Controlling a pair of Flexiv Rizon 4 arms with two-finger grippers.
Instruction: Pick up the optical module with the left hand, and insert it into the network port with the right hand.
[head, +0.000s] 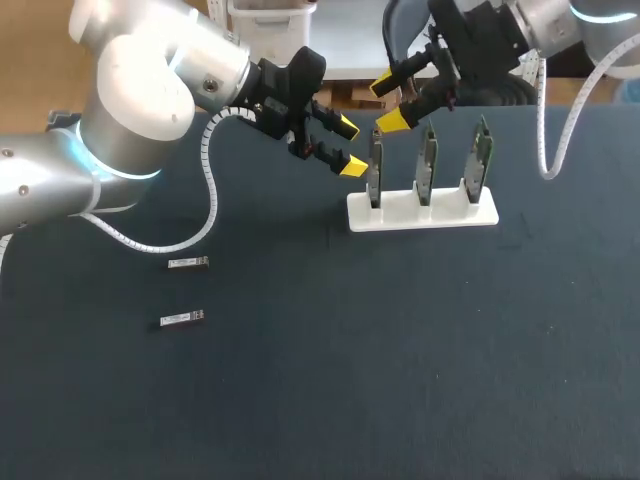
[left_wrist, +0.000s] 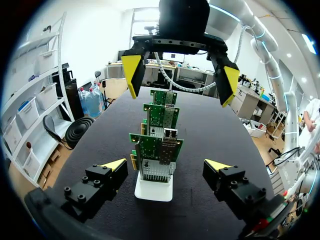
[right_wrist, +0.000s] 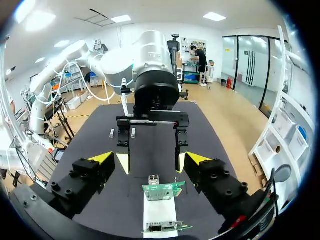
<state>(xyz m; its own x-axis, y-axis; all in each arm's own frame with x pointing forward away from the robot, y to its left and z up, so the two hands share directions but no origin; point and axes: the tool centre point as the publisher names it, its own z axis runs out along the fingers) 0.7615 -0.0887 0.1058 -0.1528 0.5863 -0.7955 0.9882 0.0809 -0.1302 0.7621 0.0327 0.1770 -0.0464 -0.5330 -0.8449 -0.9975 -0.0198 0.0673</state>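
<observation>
A dark table (head: 400, 380) holds a white stand (head: 422, 212) with three green circuit boards standing upright in a row: the left board (head: 375, 170), the middle board (head: 427, 165) and the right board (head: 483, 160).

The left arm (head: 130, 110) holds its jaws in the air just left of the stand, near the left board. They are wide open with nothing in them, and their yellow fingertips (head: 353, 166) point toward the stand. In the left wrist view the stand's end sits between and ahead of these open jaws, and the nearest board carries a metal network port (left_wrist: 170, 134).

The right arm (head: 560, 25) holds its jaws just above and behind the stand's left end. They are also wide open and empty, with yellow fingertips (head: 393, 120) close above the left board without touching it.

Two small silver optical modules lie flat on the table well to the left of the stand, on the side nearer the camera: one module (head: 188, 263) closer to the stand, the other module (head: 182, 319) just beyond it, farther from the stand. Neither is touched by either arm.
</observation>
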